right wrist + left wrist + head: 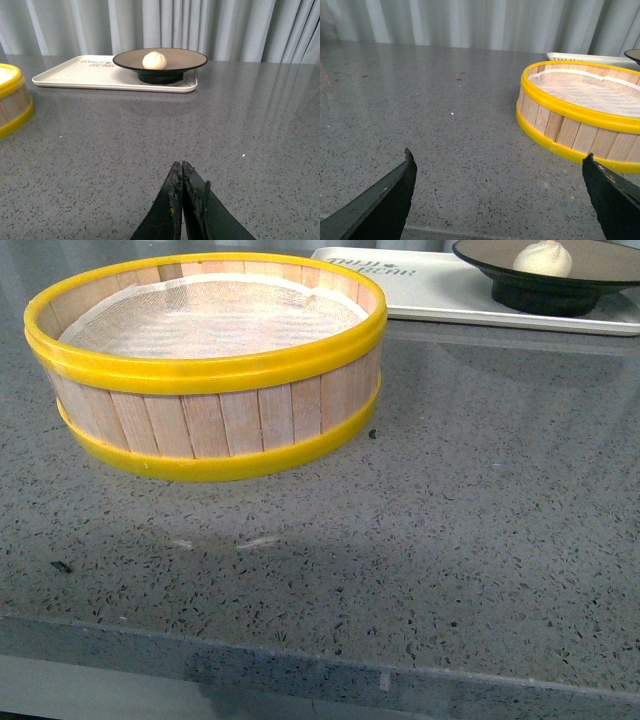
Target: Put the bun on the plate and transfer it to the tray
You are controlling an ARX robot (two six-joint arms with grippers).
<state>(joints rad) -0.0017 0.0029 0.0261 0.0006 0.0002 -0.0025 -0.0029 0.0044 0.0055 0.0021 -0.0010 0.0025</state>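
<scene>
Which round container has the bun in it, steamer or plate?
The plate, black-rimmed, standing on the white tray, holds the bun. The yellow-rimmed wooden steamer basket holds only a white cloth liner and stands directly on the counter.

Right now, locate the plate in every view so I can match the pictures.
Front view: plate at top right, on the tray, holding the bun.
Left wrist view: only a dark sliver of plate at the right edge.
Right wrist view: plate upper centre, on the tray.
Shared landmark: yellow-rimmed steamer basket.
</scene>
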